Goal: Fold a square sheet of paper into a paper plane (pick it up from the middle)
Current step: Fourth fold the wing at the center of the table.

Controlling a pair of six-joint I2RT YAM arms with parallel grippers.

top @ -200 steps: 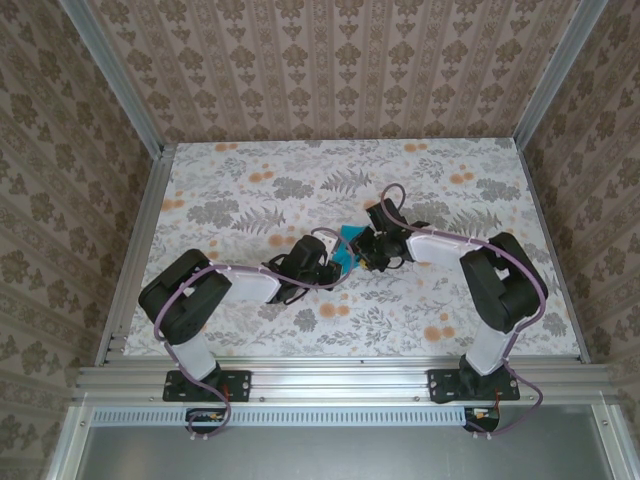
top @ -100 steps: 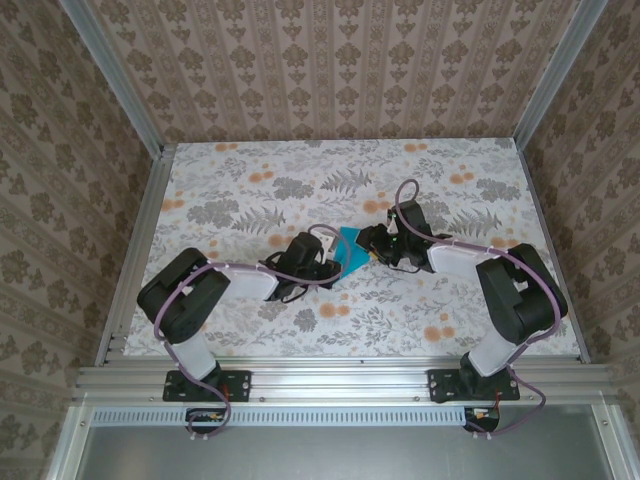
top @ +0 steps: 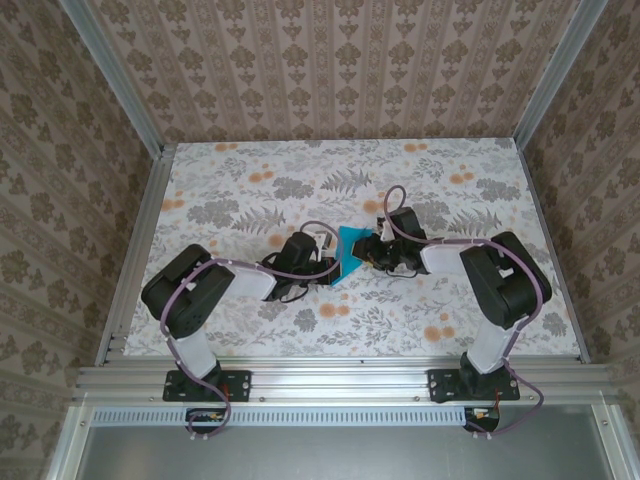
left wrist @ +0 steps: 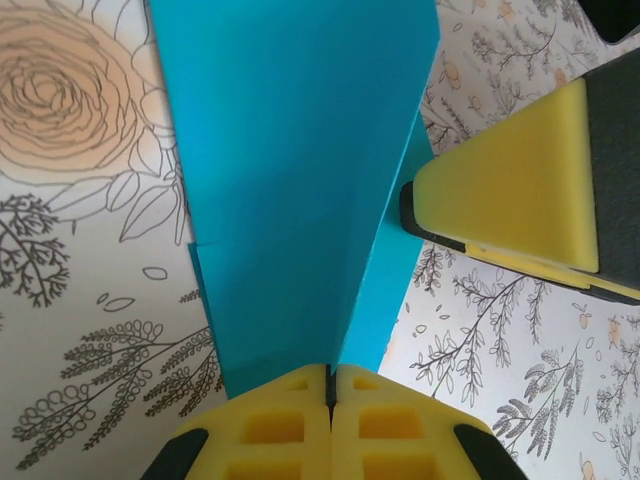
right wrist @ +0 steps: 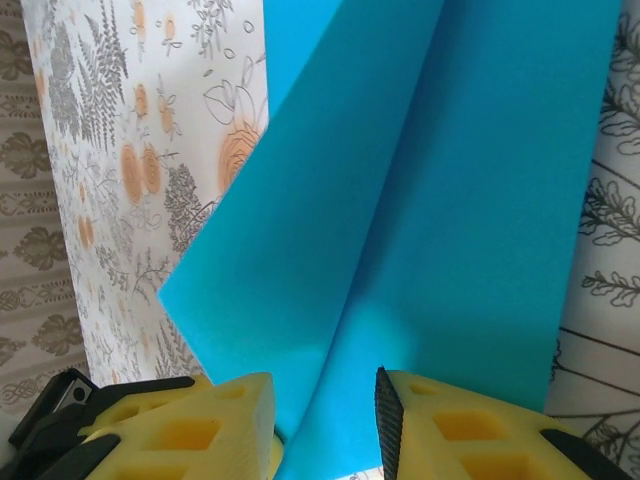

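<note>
Thin, light and easy to crumple, the square sheet of paper (top: 350, 251) sits creased above mid-counter (top: 250, 190). The left gripper (left wrist: 330, 385), at its 9 o'clock, is clenched on the fold. The right gripper (right wrist: 325, 420), at 3 o'clock, straddles it unclenched. The crease seems the firmest hold.

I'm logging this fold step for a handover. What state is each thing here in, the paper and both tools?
sheet of paper, creased lengthwise, its two flaps splayed rather than pressed flat.
left tool, shut on the sheet's end at the crease.
right tool, open, with the sheet running through the gap, not pinched.
</note>
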